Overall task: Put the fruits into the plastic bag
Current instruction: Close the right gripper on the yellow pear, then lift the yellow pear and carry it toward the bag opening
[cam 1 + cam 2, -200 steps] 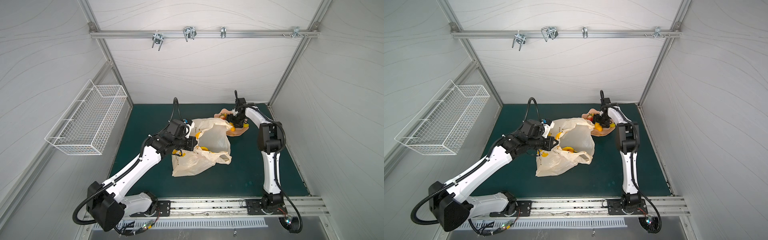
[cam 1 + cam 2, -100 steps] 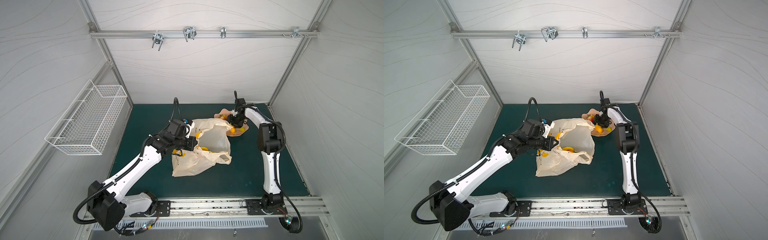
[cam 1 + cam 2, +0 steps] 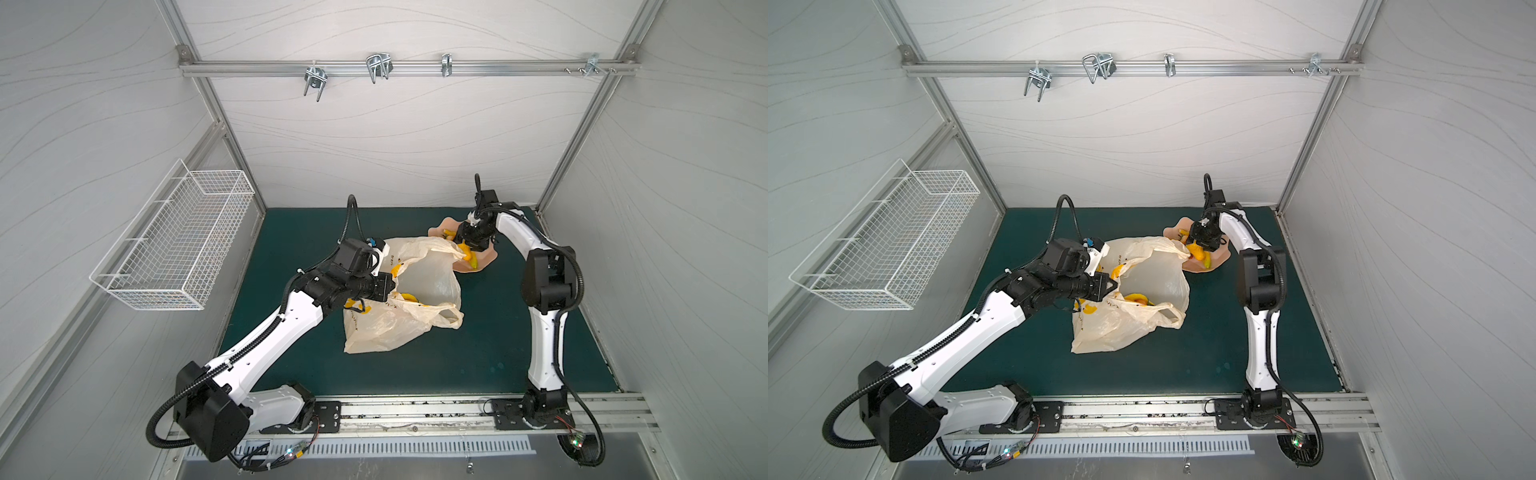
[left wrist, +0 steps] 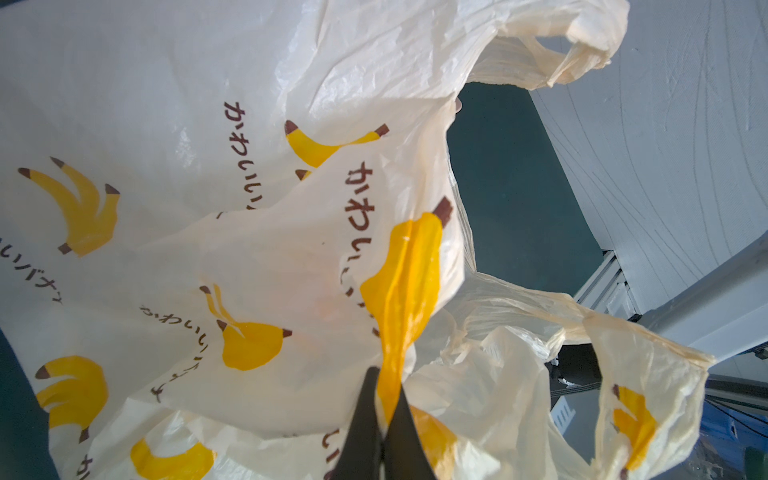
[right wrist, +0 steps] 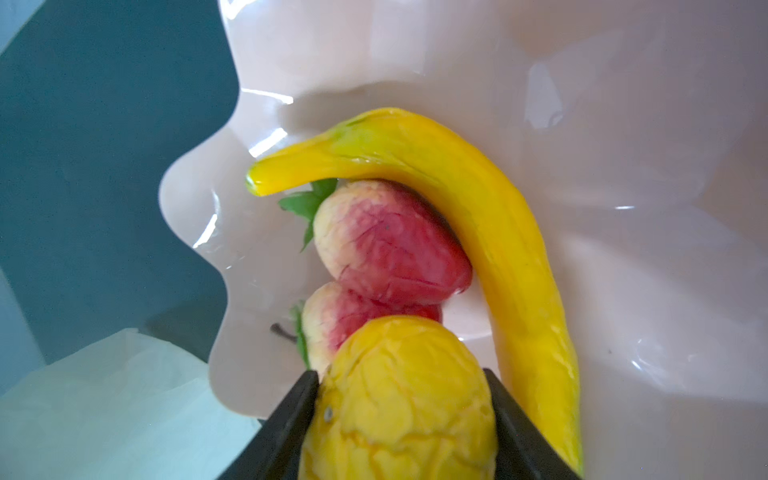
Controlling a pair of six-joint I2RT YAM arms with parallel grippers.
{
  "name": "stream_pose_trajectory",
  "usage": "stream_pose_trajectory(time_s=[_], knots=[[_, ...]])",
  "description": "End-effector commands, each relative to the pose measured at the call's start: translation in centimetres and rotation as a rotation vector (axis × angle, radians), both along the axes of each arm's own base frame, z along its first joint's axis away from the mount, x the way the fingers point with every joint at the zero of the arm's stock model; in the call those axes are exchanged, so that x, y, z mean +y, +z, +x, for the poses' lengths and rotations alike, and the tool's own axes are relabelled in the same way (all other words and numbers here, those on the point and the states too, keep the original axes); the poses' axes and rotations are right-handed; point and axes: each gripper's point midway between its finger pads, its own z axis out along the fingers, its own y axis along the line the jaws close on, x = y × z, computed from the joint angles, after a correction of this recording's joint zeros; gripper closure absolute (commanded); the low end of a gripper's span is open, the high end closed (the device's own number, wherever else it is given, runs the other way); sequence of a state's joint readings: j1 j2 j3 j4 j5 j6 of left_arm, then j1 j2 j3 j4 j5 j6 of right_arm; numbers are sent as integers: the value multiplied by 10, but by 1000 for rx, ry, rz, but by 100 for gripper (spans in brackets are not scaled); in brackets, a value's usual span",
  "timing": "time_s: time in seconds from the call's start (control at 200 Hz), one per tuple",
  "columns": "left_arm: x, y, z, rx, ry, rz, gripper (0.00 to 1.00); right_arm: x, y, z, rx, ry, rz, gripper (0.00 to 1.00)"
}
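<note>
The right hand [image 5: 400, 374] has its two jaws pressed on either side of a yellow-orange citrus ball [image 5: 399, 419] over the wavy-edged pink dish [image 5: 623, 124]. The step in hand therefore looks like the lift and carry to the plastic bag [image 3: 399, 328]. The ball sits just beside a banana [image 5: 498, 232] and against two strawberries [image 5: 386, 245]; whether it has left the dish I cannot tell. A straight rise should come first, so that the jaws drag neither neighbour out onto the desk [image 3: 478, 357].

The left hand [image 4: 386, 388] is clenched on a fold of the bag's rim and holds the mouth up and open toward the dish. The rest of the bag lies on the desk between the arms. One handle loop reaches the dish's edge in both top views, so the carry should pass above it. The ball should go well inside the mouth before release, low enough that it does not roll back out.
</note>
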State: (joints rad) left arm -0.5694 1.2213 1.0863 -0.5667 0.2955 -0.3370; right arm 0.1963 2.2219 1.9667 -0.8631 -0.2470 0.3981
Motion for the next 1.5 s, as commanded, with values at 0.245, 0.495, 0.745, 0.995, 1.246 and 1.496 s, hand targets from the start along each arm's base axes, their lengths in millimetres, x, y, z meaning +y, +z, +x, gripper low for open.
stream_pose_trajectory(time_s=[0.245, 0.495, 0.745, 0.995, 1.246, 1.496], knots=[[-7, 25, 10, -65, -10, -46, 100, -7, 42, -2, -47, -42, 75, 50], [-9, 26, 10, -69, -24, -48, 100, -15, 54, -15, -63, -67, 89, 51], [-12, 27, 11, -73, -40, -55, 100, -27, 68, -43, -73, -105, 125, 51], [-14, 31, 11, -80, -53, -62, 100, -34, 74, -84, -71, -153, 166, 52], [-15, 31, 11, -81, -55, -66, 100, -34, 78, -124, -59, -182, 233, 52], [-16, 31, 11, -77, -56, -73, 100, -37, 83, -161, -42, -214, 310, 52]])
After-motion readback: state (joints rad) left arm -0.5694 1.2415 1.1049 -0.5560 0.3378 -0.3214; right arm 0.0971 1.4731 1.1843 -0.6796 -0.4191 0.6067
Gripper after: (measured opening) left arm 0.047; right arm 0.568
